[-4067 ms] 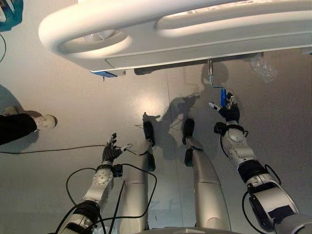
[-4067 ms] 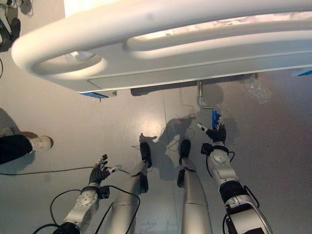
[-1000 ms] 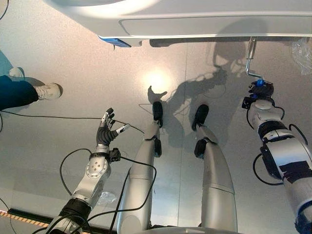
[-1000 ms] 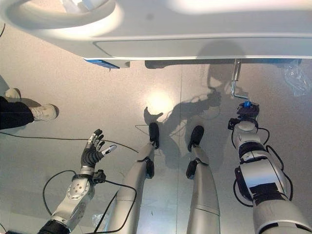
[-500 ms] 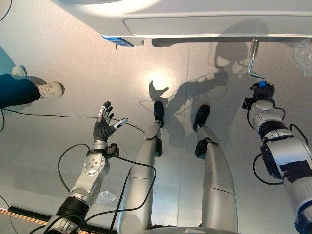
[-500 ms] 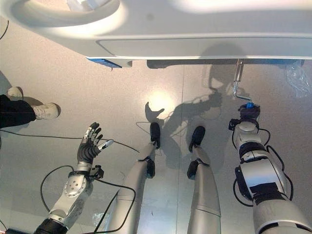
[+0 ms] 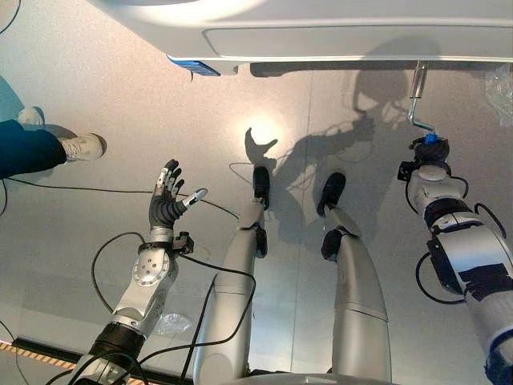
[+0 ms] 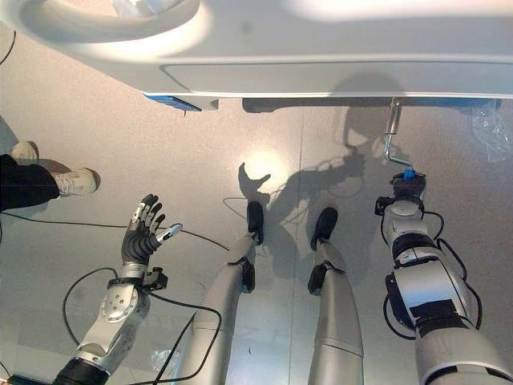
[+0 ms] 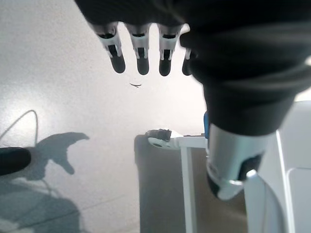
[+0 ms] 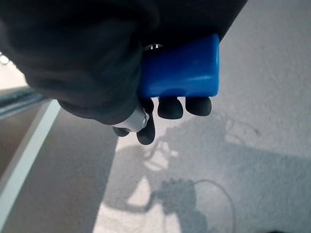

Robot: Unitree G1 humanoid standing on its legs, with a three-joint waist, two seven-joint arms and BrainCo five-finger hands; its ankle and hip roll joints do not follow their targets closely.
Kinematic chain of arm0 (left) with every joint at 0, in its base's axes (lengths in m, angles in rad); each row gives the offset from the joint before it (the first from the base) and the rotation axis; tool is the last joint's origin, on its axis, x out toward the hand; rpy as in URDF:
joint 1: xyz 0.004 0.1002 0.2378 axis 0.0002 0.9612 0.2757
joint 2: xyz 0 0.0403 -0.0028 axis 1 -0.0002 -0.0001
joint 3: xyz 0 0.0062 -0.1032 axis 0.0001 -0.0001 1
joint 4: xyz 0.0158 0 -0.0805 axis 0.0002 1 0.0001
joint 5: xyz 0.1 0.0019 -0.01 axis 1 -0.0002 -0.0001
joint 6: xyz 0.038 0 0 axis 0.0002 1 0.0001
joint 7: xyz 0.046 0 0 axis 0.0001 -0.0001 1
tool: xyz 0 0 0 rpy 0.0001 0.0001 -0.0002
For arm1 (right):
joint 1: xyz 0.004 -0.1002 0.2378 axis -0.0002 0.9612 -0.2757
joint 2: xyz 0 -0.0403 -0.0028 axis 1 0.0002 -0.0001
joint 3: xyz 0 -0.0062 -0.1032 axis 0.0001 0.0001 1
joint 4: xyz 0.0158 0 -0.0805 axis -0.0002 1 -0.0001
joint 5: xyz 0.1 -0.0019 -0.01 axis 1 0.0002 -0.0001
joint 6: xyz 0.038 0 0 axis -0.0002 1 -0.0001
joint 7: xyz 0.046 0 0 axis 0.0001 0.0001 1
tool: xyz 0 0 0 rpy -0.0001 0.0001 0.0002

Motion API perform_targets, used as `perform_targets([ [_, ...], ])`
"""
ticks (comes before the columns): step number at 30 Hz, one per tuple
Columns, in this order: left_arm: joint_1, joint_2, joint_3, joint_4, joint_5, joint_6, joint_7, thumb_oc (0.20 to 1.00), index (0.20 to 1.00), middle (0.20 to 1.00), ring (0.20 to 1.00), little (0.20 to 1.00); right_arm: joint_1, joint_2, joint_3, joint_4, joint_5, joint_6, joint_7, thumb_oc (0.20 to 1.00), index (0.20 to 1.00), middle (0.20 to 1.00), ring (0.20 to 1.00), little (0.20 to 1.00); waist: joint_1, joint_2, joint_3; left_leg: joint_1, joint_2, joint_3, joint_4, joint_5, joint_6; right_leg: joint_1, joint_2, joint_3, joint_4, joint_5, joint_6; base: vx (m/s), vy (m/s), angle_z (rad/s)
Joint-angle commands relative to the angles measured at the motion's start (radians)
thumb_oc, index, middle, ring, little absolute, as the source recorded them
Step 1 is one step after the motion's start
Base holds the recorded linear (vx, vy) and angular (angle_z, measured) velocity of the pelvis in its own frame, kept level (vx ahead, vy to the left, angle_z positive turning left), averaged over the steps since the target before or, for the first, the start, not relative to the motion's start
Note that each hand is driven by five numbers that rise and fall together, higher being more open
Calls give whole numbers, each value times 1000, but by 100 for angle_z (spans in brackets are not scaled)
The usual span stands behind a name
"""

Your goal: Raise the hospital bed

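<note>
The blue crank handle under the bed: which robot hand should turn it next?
The right hand: it is already curled round the blue handle of the crank. The left hand hangs open, far off.

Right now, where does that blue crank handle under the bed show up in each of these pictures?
Left eye view: the blue handle is at upper right, at the crank's lower end, in the right hand.
Right eye view: upper right too, just above that hand.
Left wrist view: I cannot make it out.
Right wrist view: near the top, with fingers curled round it.
Shared landmark: the bent metal crank rod below the bed frame.
</note>
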Motion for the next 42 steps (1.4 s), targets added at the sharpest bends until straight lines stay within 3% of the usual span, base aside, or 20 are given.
perform_targets([
  [1,75,24,58,-132,-7,-73,3,1000,1000,1000,1000,1000,-6,99,170,-22,-181,4,36,200,200,200,200,200,10,92,-15,-71,-17,-60,41,-45,-11,-47,-32,2,41,30,103,0,0,0],
  [7,73,23,85,-183,-14,-76,5,1000,1000,1000,1000,1000,-35,171,214,-33,-253,17,56,200,200,200,200,200,30,112,-15,-104,-25,-69,75,-53,-6,-78,-42,-2,91,14,105,2,11,4],
  [27,87,37,169,-265,-16,-77,2,1000,1000,1000,1000,1000,-86,425,396,-113,-500,45,161,200,200,200,200,200,85,131,-15,-149,-56,-90,88,-49,2,-117,-74,-23,140,-6,113,8,4,5],
  [39,85,49,164,-285,-7,-73,-3,1000,1000,1000,1000,1000,-116,471,465,-110,-634,50,175,200,200,200,200,200,102,147,-15,-151,-65,-95,90,-47,1,-115,-82,-26,149,-16,113,2,2,1],
  [42,91,44,170,-279,1,-75,5,1000,1000,1000,1000,1000,-101,473,442,-236,-548,6,154,200,200,200,200,200,95,142,-15,-148,-63,-95,88,-44,-1,-112,-81,-27,147,-16,111,4,3,1],
])
